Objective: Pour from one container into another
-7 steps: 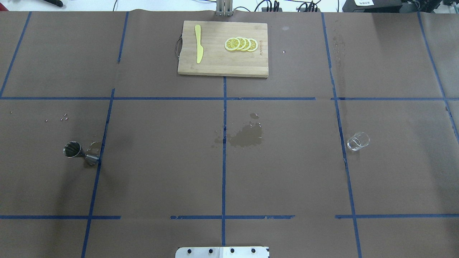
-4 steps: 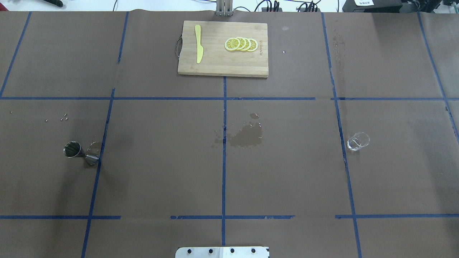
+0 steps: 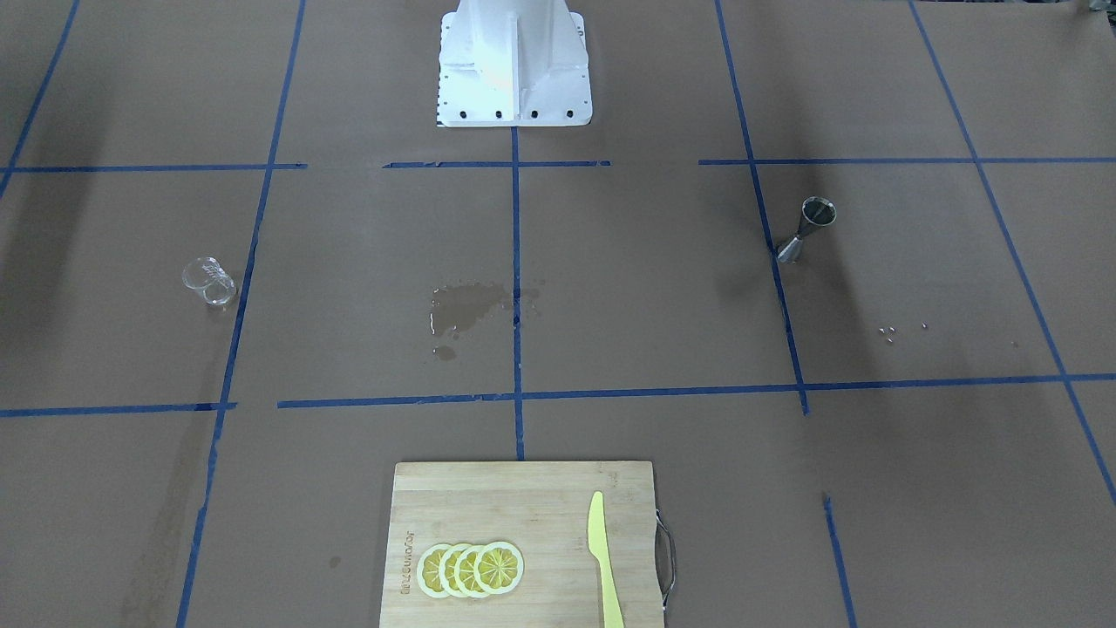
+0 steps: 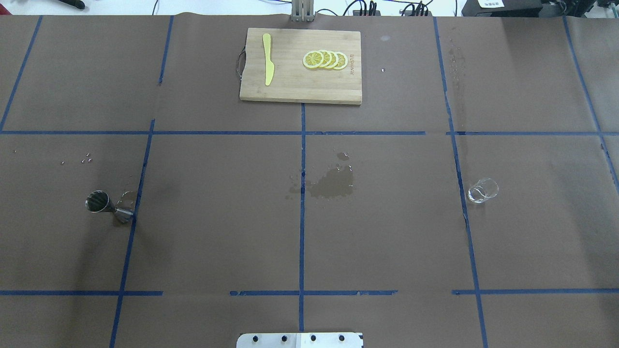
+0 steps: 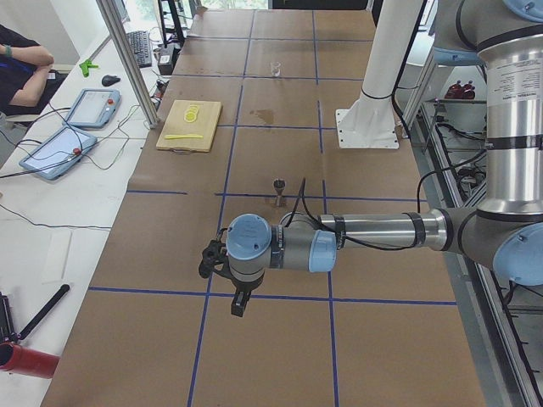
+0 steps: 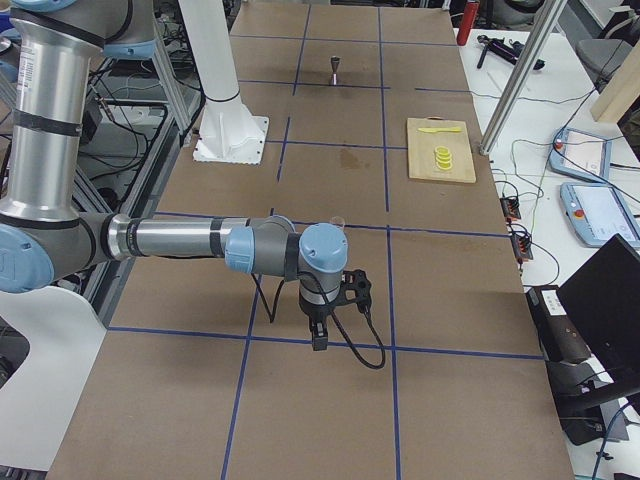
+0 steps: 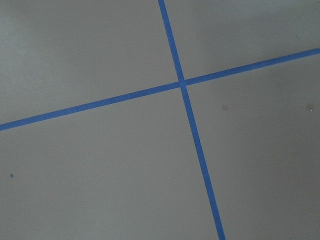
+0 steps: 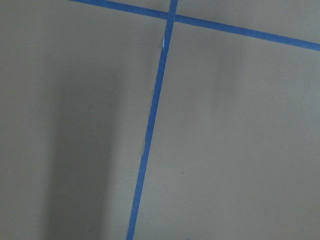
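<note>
The glass tumbler (image 4: 482,190) stands upright and alone on the brown-papered surface (image 4: 217,232), at about 3 o'clock from the middle in the overhead view, just right of a blue tape line (image 4: 462,193); whether it holds any liquid is too faint to tell. Well apart from it, at 9 o'clock across the surface, the steel jigger (image 4: 109,208) stands upright with its foot touching another tape line, a small damp mark (image 4: 127,196) just beside it at 1 o'clock. Between the two, near the middle, lies a darker wet patch (image 4: 332,186). At 12 o'clock sits a wooden cutting board (image 4: 290,89) carrying a fan of lemon slices (image 4: 325,60) and a yellow knife (image 4: 268,60). Neither arm reaches into the overhead view. In the side views, the left tool (image 5: 240,303) and the right tool (image 6: 318,338) point down over bare paper, well away from both vessels, and I cannot tell whether their fingers are spread or pressed together. Both wrist cameras show only paper and crossing tape.
</note>
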